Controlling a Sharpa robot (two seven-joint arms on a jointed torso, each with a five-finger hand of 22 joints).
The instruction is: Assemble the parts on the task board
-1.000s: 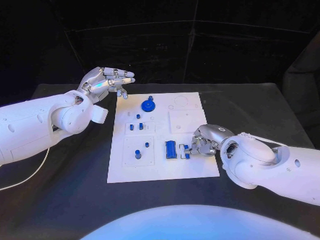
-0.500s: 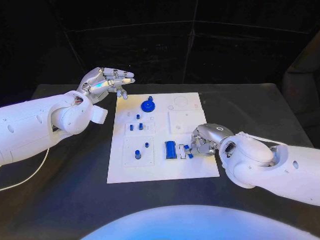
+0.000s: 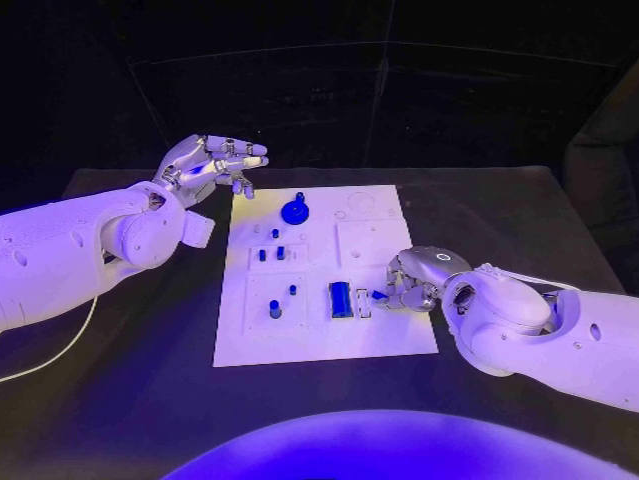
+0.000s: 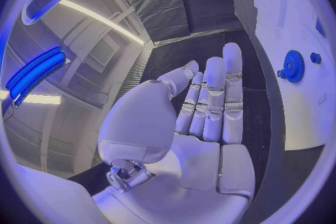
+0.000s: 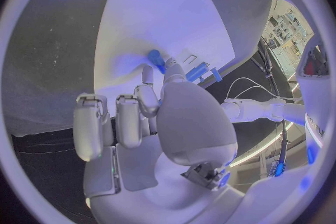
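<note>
Since a second ago the right hand (image 3: pixel 417 280) has barely moved over the task board (image 3: pixel 326 340), and the small blue part (image 3: pixel 381 296) it pinches now shows clear of the white surface beside the larger blue block. That block (image 3: pixel 341 299) lies flat in the lower middle of the board, with a narrow pale piece (image 3: pixel 362 301) just to its right. In the right wrist view the part (image 5: pixel 156 59) sits between the thumb and a fingertip, while the other fingers (image 5: pixel 91 123) curl in loosely, the block (image 5: pixel 196 71) lying just beyond.

Higher on the board, a blue gear (image 3: pixel 296 212) stands near the upper middle, with several small blue pegs (image 3: pixel 269 253) below it and two more (image 3: pixel 275 306) in the lower left recess. The gear (image 4: pixel 293 66) also appears at the right of the left wrist view.

Up at the upper left of the head view, the left hand (image 3: pixel 208 163) has stayed where it was, raised above the table (image 3: pixel 146 400) off the board's far left corner, holding nothing, its fingers spread and slightly bent.
</note>
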